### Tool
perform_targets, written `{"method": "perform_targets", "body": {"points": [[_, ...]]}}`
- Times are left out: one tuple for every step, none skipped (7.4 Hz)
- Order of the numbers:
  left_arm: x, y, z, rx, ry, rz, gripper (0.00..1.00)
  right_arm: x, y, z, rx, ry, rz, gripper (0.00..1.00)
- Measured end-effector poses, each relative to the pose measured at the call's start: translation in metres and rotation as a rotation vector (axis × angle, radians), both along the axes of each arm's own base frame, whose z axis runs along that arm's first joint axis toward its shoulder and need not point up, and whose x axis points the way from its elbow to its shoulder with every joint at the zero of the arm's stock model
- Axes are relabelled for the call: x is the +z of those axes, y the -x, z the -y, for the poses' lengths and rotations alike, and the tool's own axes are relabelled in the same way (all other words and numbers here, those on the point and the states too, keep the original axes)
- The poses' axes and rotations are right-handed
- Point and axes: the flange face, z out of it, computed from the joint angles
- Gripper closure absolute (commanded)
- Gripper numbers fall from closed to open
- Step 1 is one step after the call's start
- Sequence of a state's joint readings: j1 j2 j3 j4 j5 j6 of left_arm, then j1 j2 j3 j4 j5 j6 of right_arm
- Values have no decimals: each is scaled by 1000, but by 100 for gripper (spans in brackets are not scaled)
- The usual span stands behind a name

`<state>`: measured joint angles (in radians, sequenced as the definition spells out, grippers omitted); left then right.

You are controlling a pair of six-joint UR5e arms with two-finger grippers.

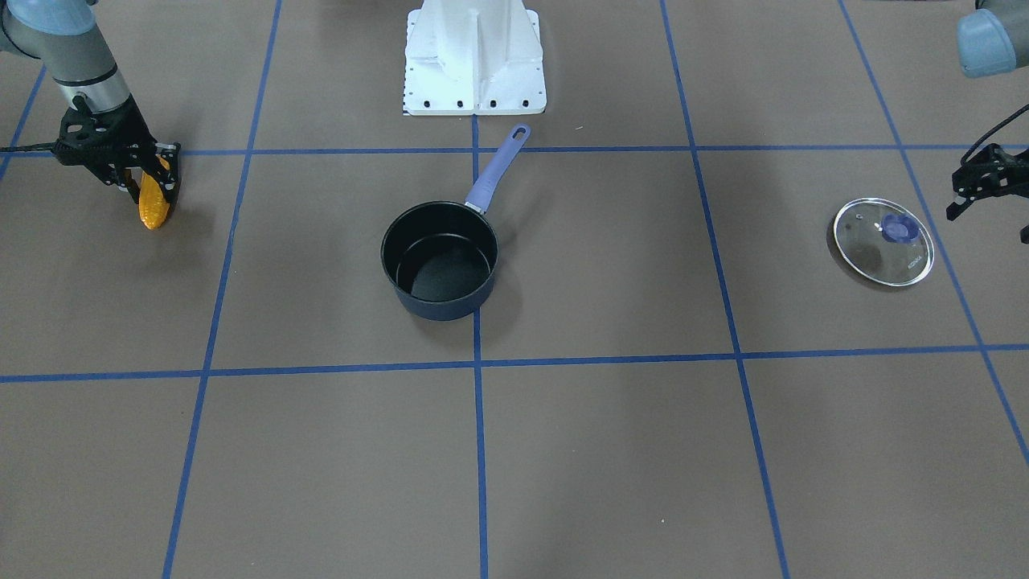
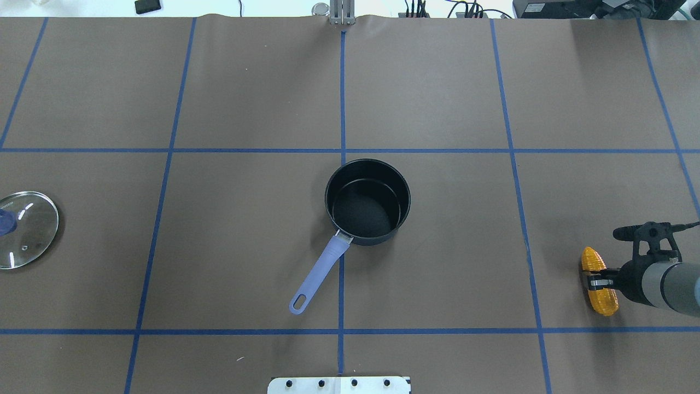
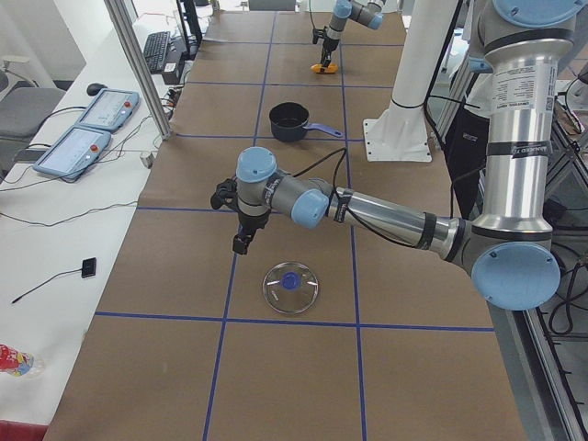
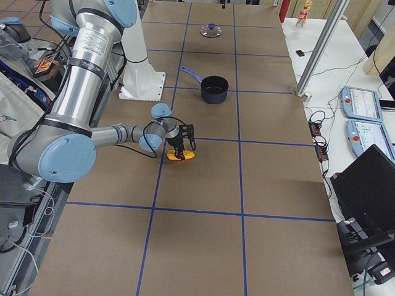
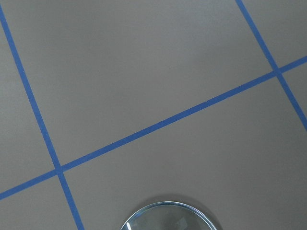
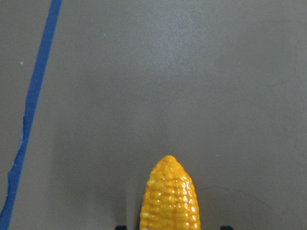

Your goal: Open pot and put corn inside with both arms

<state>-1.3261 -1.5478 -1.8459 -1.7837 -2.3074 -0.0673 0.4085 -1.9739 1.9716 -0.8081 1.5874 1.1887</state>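
Note:
The dark blue pot (image 1: pixel 450 310) stands open mid-table, its lilac handle (image 1: pixel 498 173) toward the robot's base; it is empty inside. It also shows in the overhead view (image 2: pixel 367 162). Its glass lid (image 1: pixel 883 241) lies flat on the table far to the robot's left. My left gripper (image 1: pixel 990 223) hangs just beyond the lid, open and empty. The orange-yellow corn (image 1: pixel 153 207) lies on the table at the robot's far right. My right gripper (image 1: pixel 149 189) is down over it, its fingers either side of the cob with small gaps, as the right wrist view shows around the corn (image 6: pixel 170 201).
The white base block (image 1: pixel 474 56) stands behind the pot's handle. Blue tape lines (image 1: pixel 478 362) grid the brown table cover. Control pendants (image 3: pixel 83 129) and cables lie beyond the table's far edge.

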Motion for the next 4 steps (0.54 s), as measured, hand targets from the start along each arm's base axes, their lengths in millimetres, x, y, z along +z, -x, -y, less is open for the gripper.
{"method": "perform_targets", "body": {"points": [[0, 0, 0, 0, 0, 0, 2, -7, 0, 1, -1, -1, 16, 100], [0, 0, 0, 0, 1, 0, 2, -23, -4, 7, 0, 5, 54, 100], [0, 0, 0, 0, 1, 0, 2, -42, -10, 21, 5, 23, 107, 100], [0, 0, 0, 0, 2, 0, 2, -67, -8, 42, 13, 42, 159, 100]]}}
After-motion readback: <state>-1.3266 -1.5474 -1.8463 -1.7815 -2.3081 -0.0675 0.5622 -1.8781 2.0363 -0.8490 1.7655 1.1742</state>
